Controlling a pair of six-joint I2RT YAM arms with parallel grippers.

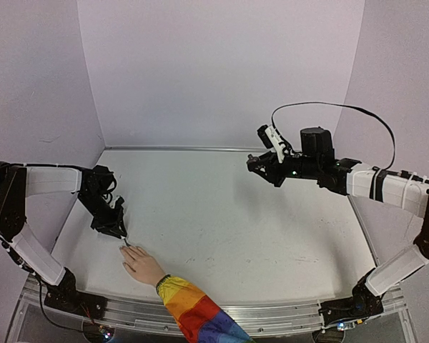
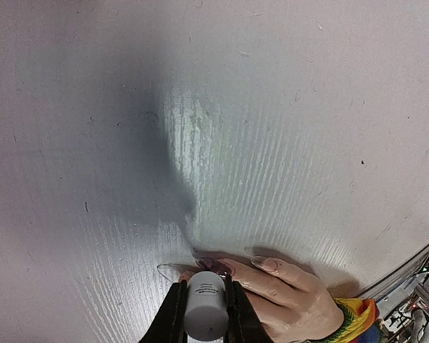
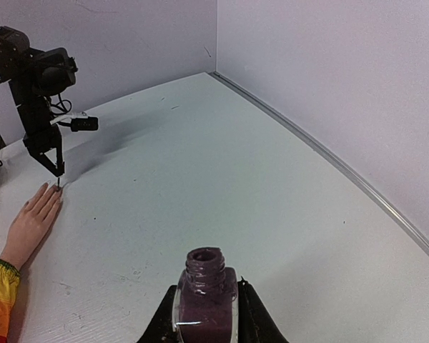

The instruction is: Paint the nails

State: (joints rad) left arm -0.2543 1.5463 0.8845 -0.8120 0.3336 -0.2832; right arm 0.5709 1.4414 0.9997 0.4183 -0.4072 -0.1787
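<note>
Left wrist view: the left claw (image 2: 206, 304) is closed tight around a white cap (image 2: 206, 323), held right over the fingertips of the pale hand (image 2: 286, 296). The hand lies flat on the desk (image 2: 272, 107), near its front left edge. The nails (image 2: 213, 265) sit just ahead of the cap (one looks darkened with polish, another paler). The right claw (image 3: 206, 314), well apart and lifted off the desk, is clamped on an open bottle (image 3: 204, 279) of purple polish.
</note>
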